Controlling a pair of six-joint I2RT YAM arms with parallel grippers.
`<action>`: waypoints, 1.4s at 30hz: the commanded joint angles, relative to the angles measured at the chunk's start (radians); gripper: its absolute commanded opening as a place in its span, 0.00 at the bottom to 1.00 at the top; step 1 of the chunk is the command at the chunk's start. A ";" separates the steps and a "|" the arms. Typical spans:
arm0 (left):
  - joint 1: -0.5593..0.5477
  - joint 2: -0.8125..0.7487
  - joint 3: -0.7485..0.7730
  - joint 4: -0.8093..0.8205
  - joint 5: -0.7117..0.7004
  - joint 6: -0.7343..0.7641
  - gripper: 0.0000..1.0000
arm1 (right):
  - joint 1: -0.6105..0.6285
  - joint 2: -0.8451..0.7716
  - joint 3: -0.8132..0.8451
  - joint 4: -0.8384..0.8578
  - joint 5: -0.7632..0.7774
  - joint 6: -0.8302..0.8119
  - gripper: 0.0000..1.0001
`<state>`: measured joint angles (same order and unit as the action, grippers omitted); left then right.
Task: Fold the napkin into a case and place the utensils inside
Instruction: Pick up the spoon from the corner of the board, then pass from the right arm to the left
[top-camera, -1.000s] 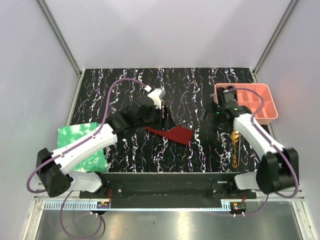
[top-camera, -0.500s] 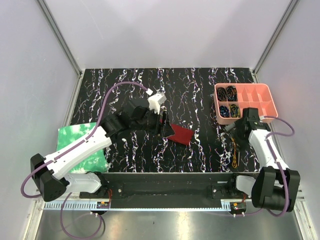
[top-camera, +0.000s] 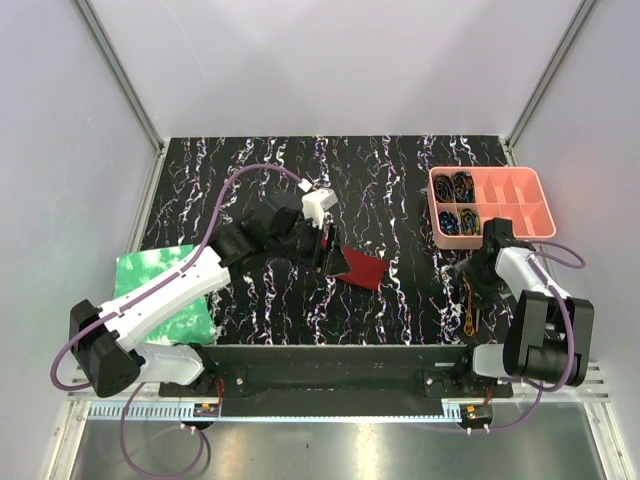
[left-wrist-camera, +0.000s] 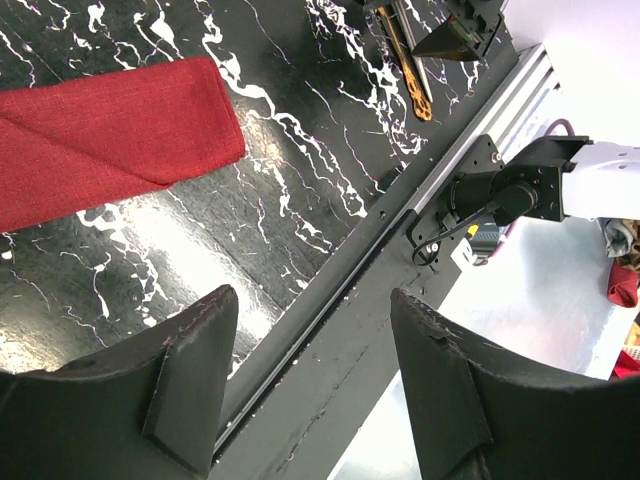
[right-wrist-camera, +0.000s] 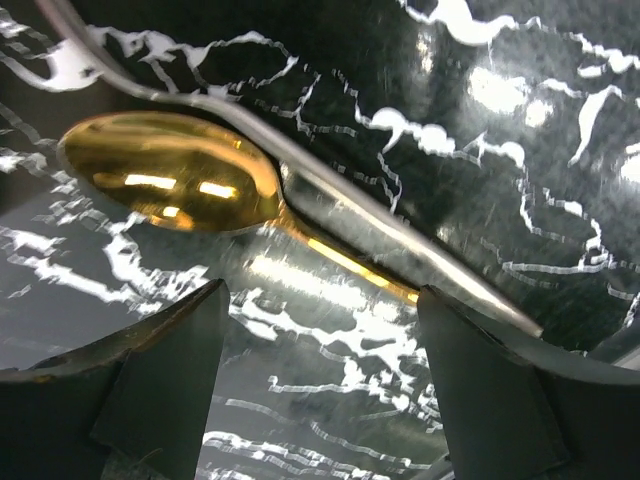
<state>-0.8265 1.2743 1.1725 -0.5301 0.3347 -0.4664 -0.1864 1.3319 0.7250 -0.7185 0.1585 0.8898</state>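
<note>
As it gapes empty, right gripper (right-wrist-camera: 320, 300) faces spoon (right-wrist-camera: 170, 185)

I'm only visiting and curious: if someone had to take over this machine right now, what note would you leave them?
Left gripper: open, empty, beside the napkin.
Right gripper: open, empty, low over the gold spoon.
Napkin: folded in layers, lying mid-table.
Utensils: on the table at the right, apart from the napkin.
Done: folding, at least in part; whether it is finished I cannot tell.
Left: pick up the utensils and slip them inside the napkin.
</note>
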 joint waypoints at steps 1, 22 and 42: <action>0.020 0.002 0.029 0.035 0.053 0.009 0.65 | -0.004 0.087 -0.006 0.054 0.038 -0.089 0.84; 0.030 0.215 -0.022 0.195 0.222 -0.081 0.70 | 0.263 0.029 -0.050 0.169 -0.390 0.073 0.00; -0.077 0.573 0.038 0.447 0.335 -0.253 0.70 | 0.266 -0.273 -0.159 0.243 -0.616 0.218 0.00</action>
<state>-0.8955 1.8198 1.1641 -0.1574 0.6075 -0.6807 0.0761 1.0859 0.5545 -0.5232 -0.3855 1.0653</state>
